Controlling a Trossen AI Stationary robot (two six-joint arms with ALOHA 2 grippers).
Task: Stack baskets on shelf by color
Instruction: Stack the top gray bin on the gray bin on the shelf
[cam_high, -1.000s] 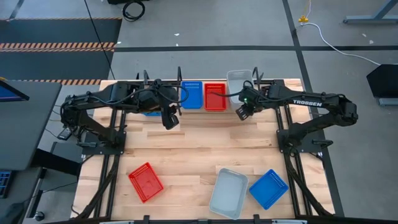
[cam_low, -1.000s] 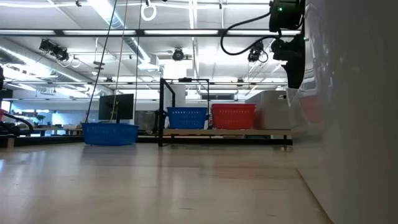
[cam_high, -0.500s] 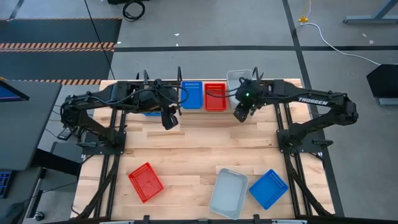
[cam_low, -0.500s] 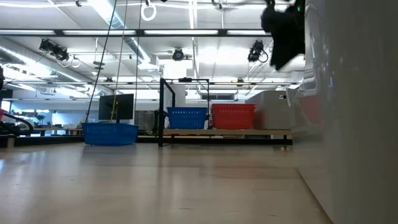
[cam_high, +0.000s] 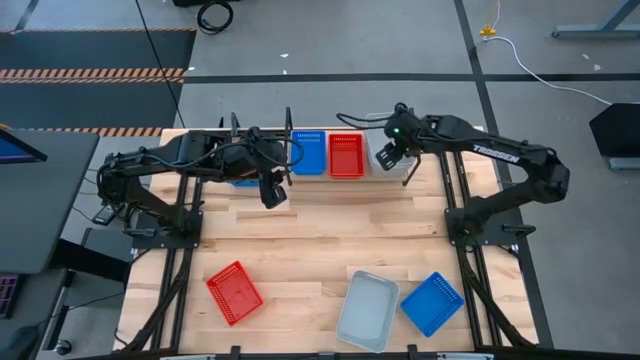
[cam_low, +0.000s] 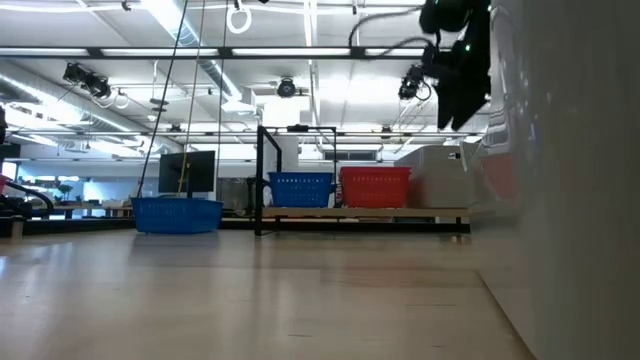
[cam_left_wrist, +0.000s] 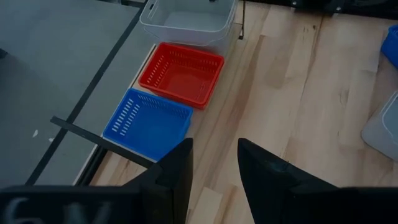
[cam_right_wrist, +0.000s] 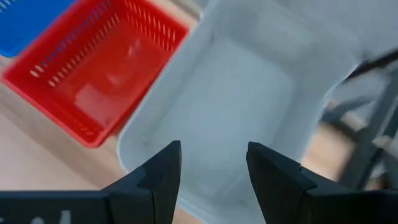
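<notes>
Overhead: the right gripper (cam_high: 386, 156) hangs above the pale grey-white basket (cam_high: 392, 160) at the right end of the shelf (cam_high: 290, 125), beside the red basket (cam_high: 346, 155) and the blue basket (cam_high: 308, 153) lined up along the far edge of the table (cam_high: 320, 240). The left gripper (cam_high: 272, 192) waits just in front of the shelf, near its left end.

Right wrist view (the only one looking straight into the tray): the fingers (cam_right_wrist: 158, 174) stand apart over the white basket's hollow, gripping nothing, with the red basket just beside it.

Left wrist view: its fingers (cam_left_wrist: 177, 168) are a little parted and empty, above bare wood; the three shelved baskets lie in a row beyond.

Low view: a second blue basket (cam_low: 178, 214) sits left of the shelf's post, mostly hidden under the left arm from above.

On the near table, seen best from overhead: a loose red basket (cam_high: 234, 292), a loose white basket (cam_high: 367, 309) and a loose blue basket (cam_high: 431, 302), the last two close together.
</notes>
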